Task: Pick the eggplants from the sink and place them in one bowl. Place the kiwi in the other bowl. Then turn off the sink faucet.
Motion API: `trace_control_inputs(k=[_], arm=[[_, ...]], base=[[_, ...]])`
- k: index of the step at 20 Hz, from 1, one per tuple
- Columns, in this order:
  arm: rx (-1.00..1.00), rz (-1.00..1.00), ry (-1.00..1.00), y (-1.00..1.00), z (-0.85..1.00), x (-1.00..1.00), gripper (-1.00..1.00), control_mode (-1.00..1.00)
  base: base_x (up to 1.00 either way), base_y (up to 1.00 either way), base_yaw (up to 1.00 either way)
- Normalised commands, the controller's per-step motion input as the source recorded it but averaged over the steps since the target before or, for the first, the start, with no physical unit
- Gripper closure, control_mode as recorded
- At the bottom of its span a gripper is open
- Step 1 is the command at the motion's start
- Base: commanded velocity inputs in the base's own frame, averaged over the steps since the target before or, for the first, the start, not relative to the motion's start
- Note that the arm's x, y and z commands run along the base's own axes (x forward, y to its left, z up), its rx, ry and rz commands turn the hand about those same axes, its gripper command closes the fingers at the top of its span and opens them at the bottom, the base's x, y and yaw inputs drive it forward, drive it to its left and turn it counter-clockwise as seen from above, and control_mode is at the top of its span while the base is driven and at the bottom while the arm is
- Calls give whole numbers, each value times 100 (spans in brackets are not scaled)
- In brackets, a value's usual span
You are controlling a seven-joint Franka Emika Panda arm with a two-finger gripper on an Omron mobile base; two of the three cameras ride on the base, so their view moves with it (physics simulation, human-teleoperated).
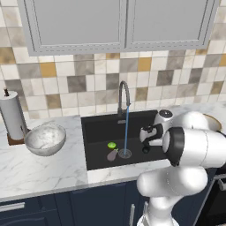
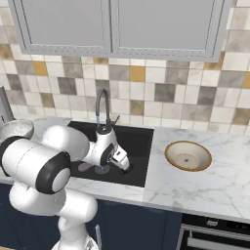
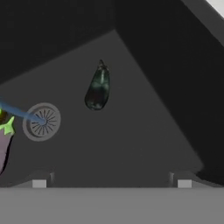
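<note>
The black sink (image 1: 95, 132) holds the pale mauve eggplant (image 1: 112, 155) and the bright green kiwi (image 1: 112, 145), both just left of the drain. In the hand view the very dark eggplant (image 3: 98, 87) lies alone on the basin floor, up from the open gripper (image 3: 111, 183), whose jaws stand wide with nothing between them. The mauve eggplant (image 3: 4, 144) shows at that view's left edge. The gripper (image 1: 145, 149) hangs low over the right part of the sink. The faucet (image 1: 123, 95) runs a blue stream onto the drain (image 3: 41, 121). The tan bowl (image 2: 188, 155) sits right of the sink, the grey speckled bowl (image 1: 45, 139) left.
A paper towel roll (image 1: 12, 114) stands on the counter behind the grey bowl. The tiled wall and upper cabinets (image 1: 119, 22) rise behind the sink. The arm's white body (image 1: 194, 145) covers the sink's right rim and part of the tan bowl in the left base view.
</note>
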Motion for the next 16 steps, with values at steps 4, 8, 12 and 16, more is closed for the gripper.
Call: trace_control_inputs(k=[4, 8, 12, 16], arm=[[0, 0, 0, -4, -29, 28, -100, -100], [0, 0, 0, -2, -32, 28, -100, -100], [0, 0, 0, -5, -31, 29, -100, -100], [0, 0, 0, -9, -29, 33, -100, -100]], base=[[0, 0, 0], [0, 0, 0], [0, 0, 0], [0, 0, 0]])
